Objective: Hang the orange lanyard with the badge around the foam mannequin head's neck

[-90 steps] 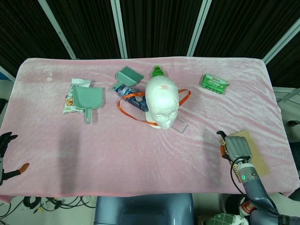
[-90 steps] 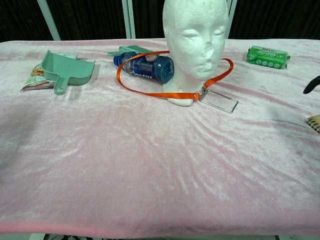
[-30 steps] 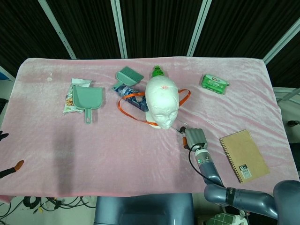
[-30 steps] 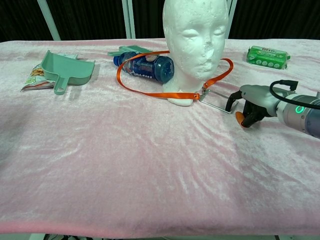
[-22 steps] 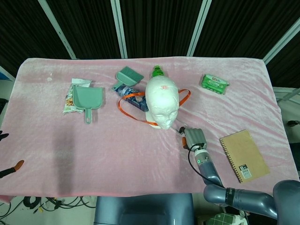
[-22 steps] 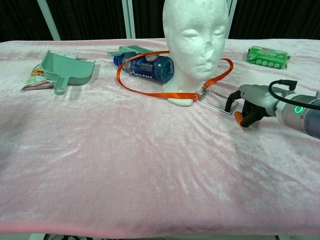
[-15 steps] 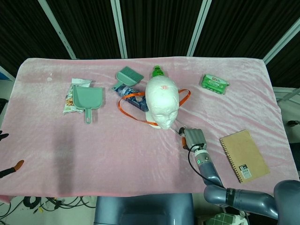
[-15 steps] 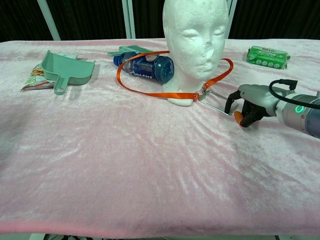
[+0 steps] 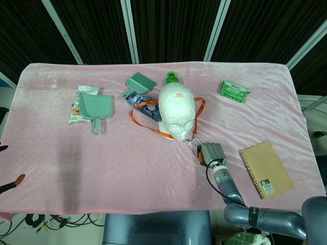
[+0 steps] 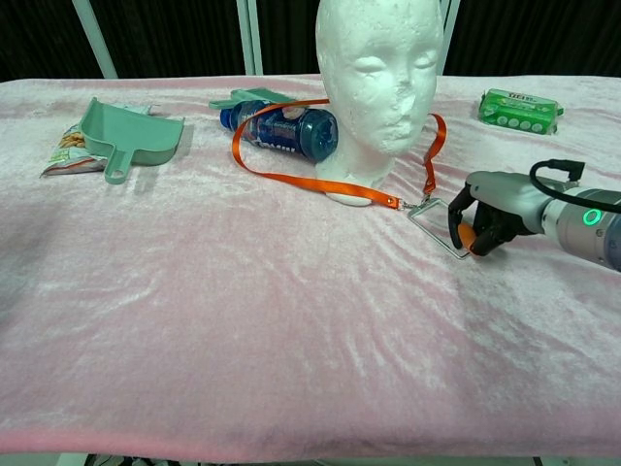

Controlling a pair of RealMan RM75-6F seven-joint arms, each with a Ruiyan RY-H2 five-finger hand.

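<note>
Evidently the right hand (image 10: 482,221) grasped the stiff, slick badge (image 10: 439,225); the limp orange lanyard (image 10: 320,179) probably trailed freely.

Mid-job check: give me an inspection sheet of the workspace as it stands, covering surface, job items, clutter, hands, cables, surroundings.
Surface: pink velvet tablecloth, wrinkled.
Job items: white foam mannequin head upright; orange lanyard loops around its base, not yet up at the neck; clear badge holder clipped to it, pulled toward the near edge.
Clutter: green dustpan on a snack packet; green hand brush; blue bottle on its side; green gum pack; brown spiral notebook.
Hands: right hand pinches the badge holder; left hand barely visible at the head view's left edge, state unclear.
Cables: black cable on the right wrist.
Surroundings: dark curtain behind.
</note>
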